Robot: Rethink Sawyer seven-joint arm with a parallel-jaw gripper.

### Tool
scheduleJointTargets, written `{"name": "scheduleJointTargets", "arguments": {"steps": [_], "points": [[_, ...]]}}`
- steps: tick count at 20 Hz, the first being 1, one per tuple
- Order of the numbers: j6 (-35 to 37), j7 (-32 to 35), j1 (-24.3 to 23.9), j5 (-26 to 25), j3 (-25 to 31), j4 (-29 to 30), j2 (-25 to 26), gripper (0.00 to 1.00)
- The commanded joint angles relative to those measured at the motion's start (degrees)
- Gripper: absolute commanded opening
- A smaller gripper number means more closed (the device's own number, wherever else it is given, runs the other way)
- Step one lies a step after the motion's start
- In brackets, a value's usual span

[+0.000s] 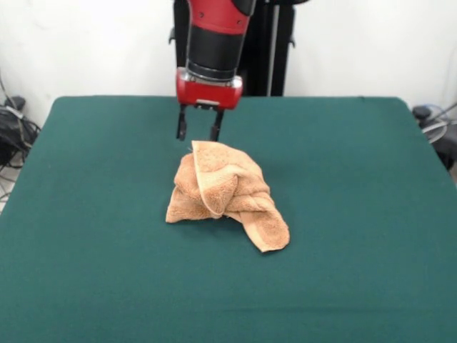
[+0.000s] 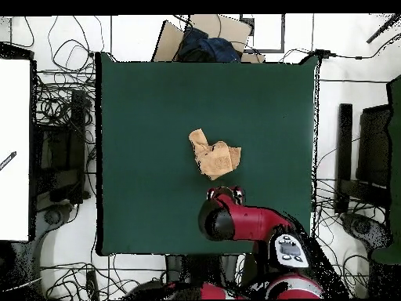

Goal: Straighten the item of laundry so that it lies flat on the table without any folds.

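The towel (image 1: 227,196) is lying bunched up and twisted near the middle of the table (image 1: 93,236), with one end sticking out toward the near side. It is not flat yet. The gripper (image 1: 198,132) is hanging just behind the towel's far edge with its two fingers spread apart, holding nothing, moving up and back away from the towel. Nothing on the table is blocking it.

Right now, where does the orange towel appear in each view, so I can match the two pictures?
Front view: the towel lies crumpled at the table's middle, just below the open tool.
Overhead view: the towel sits near the table's centre, just above the tool.
Shared landmark: the red arm's tool beside the towel.
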Motion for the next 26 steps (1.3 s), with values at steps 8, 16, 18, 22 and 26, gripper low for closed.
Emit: {"name": "scheduleJointTargets", "arguments": {"steps": [8, 16, 18, 22, 26], "points": [[-3.71, 11.74, 2.23, 1.43, 2.57, 5.58, -1.60, 1.00], [3.32, 8.12, -0.74, 2.02, 8.70, 3.01, -5.92, 1.00], [3.75, 7.79, -1.06, 2.02, 9.40, 2.60, -6.02, 1.00], [4.44, 7.65, -1.41, 2.34, 10.34, 2.27, -6.16, 1.00], [4.66, 7.51, -1.83, 2.67, 11.07, 1.66, -5.33, 1.00]]}}
